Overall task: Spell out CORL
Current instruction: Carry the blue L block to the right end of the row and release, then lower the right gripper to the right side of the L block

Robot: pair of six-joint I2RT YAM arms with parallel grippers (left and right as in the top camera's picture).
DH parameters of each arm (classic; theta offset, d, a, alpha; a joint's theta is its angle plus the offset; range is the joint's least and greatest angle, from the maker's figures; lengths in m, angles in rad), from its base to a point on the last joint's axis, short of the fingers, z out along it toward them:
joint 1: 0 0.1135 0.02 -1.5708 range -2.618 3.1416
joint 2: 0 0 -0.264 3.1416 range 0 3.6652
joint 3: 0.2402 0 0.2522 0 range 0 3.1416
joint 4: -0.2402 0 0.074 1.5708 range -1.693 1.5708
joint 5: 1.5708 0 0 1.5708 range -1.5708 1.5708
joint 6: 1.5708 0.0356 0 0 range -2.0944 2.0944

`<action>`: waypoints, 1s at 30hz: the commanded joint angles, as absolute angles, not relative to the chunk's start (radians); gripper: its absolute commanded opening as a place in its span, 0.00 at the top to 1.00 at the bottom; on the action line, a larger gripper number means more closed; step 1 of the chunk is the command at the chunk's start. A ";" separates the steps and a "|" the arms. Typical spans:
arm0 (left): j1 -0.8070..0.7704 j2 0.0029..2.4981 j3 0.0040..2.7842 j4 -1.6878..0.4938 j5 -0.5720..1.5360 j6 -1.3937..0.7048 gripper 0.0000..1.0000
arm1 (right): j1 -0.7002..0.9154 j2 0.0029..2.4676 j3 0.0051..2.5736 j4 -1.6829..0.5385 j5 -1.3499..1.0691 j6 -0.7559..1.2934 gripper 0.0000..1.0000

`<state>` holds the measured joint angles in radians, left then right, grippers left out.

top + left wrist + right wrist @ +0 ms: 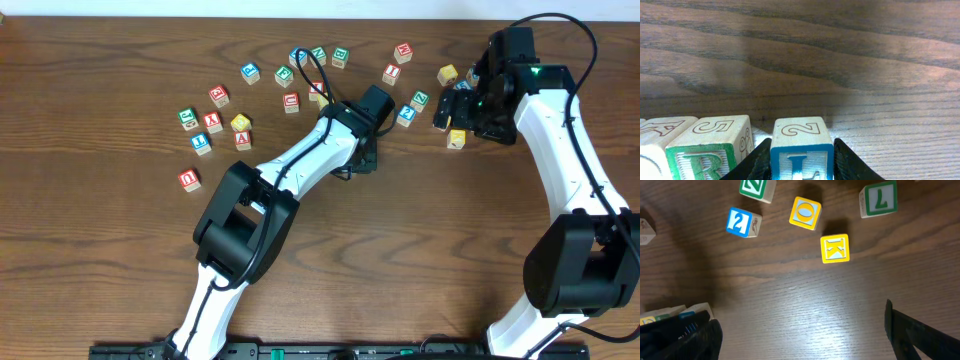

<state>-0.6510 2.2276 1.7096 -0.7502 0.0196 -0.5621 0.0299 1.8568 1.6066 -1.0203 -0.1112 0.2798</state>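
Observation:
In the left wrist view the blue L cube [801, 160] stands on the wood between my left gripper's [800, 146] black fingers [757, 161]. They sit close against both its sides, and whether they press it I cannot tell. The green R cube [702, 162] stands just left of it, and one more pale cube [662, 135] is next to that. Overhead, my left gripper [360, 157] covers this row. My right gripper [800, 325] hangs wide open over bare wood, near a yellow O cube [805, 213] and a yellow K cube [835, 248]. Overhead it [455, 108] is at the right.
Many loose letter cubes lie across the far side of the table [120, 270], among them red-lettered ones [189, 179]. A blue 2 cube [742, 222] and a green 7 cube [878, 199] lie near my right gripper. Yellow cubes [447, 73] sit on either side of it.

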 commanded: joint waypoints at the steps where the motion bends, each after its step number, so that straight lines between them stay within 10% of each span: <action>1: -0.646 2.173 1.744 -0.761 0.012 -0.508 0.62 | 0.026 1.839 1.602 -1.013 -0.104 0.268 0.01; 20: -0.408 1.754 1.750 -0.892 -0.096 -0.438 0.62 | 0.095 1.843 1.596 -0.993 -0.107 0.284 0.02; 30: -0.249 1.740 1.731 -0.947 -0.098 -0.439 0.68 | 0.245 1.851 1.451 -0.848 -0.107 0.353 0.45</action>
<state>-0.2733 1.7443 1.7283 -0.9367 -0.0822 -0.4446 0.2066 1.8568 1.4883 -0.8665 -0.1116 0.3222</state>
